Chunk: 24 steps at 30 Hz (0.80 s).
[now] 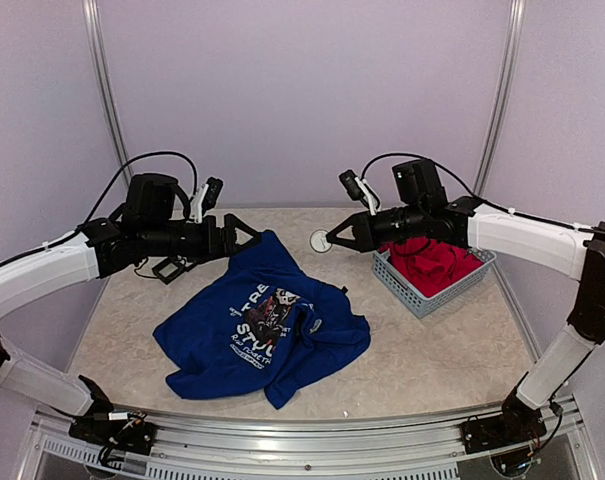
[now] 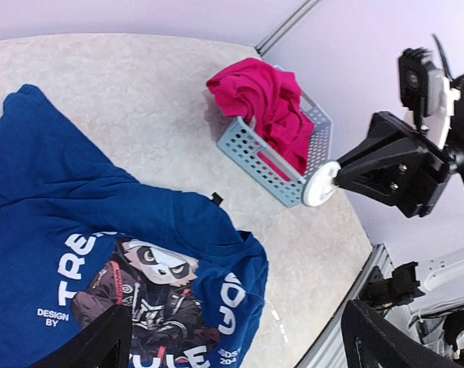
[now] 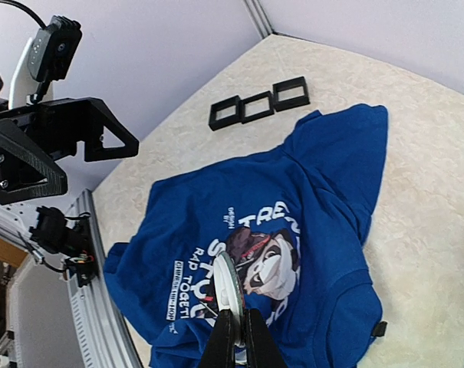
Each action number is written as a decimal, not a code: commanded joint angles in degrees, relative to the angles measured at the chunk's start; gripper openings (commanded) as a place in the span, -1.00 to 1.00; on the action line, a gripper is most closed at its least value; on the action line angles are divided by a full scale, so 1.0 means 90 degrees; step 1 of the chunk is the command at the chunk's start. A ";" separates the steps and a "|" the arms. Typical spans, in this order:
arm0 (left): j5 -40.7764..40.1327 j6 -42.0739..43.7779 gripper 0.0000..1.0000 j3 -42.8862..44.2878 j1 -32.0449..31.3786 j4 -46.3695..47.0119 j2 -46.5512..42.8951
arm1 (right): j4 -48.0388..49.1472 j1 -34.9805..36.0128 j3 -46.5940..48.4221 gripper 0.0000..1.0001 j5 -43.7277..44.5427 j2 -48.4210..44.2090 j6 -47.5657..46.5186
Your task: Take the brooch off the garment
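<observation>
On my left, the left hand [image 1: 250, 237] hangs above the far-left part of the worktop [image 1: 462, 360]. Its fingers [image 2: 90, 345] are spread wide with nothing between them, and it points right toward the middle. Below that arm three black square frames [image 3: 258, 103] lie flat in a row, just beside the far corner of the shirt. The garment [image 1: 262, 320], a royal-blue T-shirt, lies rumpled in the middle of the worktop with its print facing up. Its long axis runs from a far point under the left hand down toward the near edge, and the lettering runs across that line. Bare worktop shows to the right of it and along the near edge, so I have room there. The brooch [image 1: 320, 240] is off the shirt. It is a white round disc held in the air past the shirt's far edge, between the two hands. Being round, it shows me no long axis. Its flat face shows to the overhead and left wrist cameras, while the right wrist camera sees it edge-on, upright. The right hand [image 1: 331, 241] pinches it by the rim and points left. At the far right a pale slatted basket [image 1: 414, 296] holds a red garment [image 1: 432, 262], and the right arm reaches across above it.
</observation>
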 commanded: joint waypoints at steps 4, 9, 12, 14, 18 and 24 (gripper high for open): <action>0.1693 -0.0141 0.86 0.0417 0.0060 0.0300 0.0216 | -0.0105 -0.0048 0.0687 -1.00 -0.2362 0.0478 0.0383; 0.2272 -0.0118 0.81 0.0683 0.0032 0.0346 0.0595 | -0.0485 0.0038 0.0970 -1.00 -0.2536 0.0636 0.0210; 0.2454 -0.0062 0.68 0.0799 -0.0016 0.0335 0.0755 | -0.0495 0.0114 0.0991 -1.00 -0.2477 0.0657 0.0214; 0.2546 -0.0013 0.54 0.0886 -0.0053 0.0302 0.0867 | -0.0506 0.0185 0.1017 -1.00 -0.2400 0.0672 0.0211; 0.2621 0.0046 0.33 0.0992 -0.0114 0.0257 0.1007 | -0.0421 0.0297 0.1022 -1.00 -0.2314 0.0697 0.0266; 0.2656 0.0046 -0.01 0.0996 -0.0146 0.0251 0.1151 | -0.0316 0.0350 0.1073 -1.00 -0.2374 0.0735 0.0364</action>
